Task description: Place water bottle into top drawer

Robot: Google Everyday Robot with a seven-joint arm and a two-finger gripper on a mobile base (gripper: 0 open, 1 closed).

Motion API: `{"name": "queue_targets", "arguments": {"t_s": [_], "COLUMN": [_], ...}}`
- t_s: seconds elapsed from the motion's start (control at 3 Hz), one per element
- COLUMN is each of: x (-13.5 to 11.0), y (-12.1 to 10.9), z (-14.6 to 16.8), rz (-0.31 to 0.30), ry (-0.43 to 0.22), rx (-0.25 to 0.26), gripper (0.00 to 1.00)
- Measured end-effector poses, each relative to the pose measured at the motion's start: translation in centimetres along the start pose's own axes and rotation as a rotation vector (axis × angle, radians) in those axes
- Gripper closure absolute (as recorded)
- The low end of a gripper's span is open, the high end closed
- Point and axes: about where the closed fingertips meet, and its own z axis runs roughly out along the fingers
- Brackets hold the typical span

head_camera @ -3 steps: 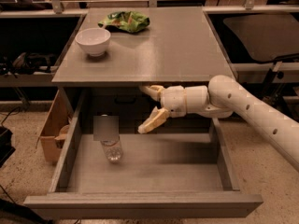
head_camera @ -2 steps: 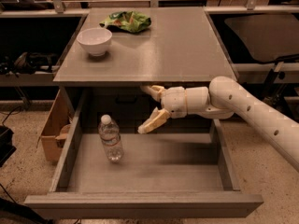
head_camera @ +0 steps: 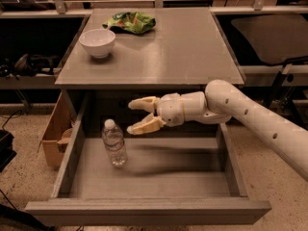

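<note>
The water bottle [head_camera: 114, 143], clear plastic with a white cap, stands upright inside the open top drawer [head_camera: 144, 177], near its left side. My gripper [head_camera: 131, 116] hangs over the drawer, just right of and slightly above the bottle's cap. Its two cream fingers are spread apart and hold nothing. The white arm reaches in from the right.
A white bowl [head_camera: 97, 42] and a green crumpled bag [head_camera: 131, 21] sit on the grey cabinet top [head_camera: 163, 52]. A brown cardboard box [head_camera: 54, 134] stands on the floor left of the drawer. Dark shelving lies on both sides.
The bottle was in the same spot in the drawer a second ago; it stands still and upright. The gripper is closing above the drawer, apart from the bottle.
</note>
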Motion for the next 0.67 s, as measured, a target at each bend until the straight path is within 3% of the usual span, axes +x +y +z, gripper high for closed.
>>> {"name": "queue_targets", "arguments": {"t_s": [0.33, 0.67], "x": [-1.2, -2.2], "y": [3.3, 6.1], "z": [0.0, -2.4], "rz": [0.02, 0.079], "ry": [0.056, 0.154], "rx": [-0.027, 0.039], "gripper": [0.64, 0.87]}}
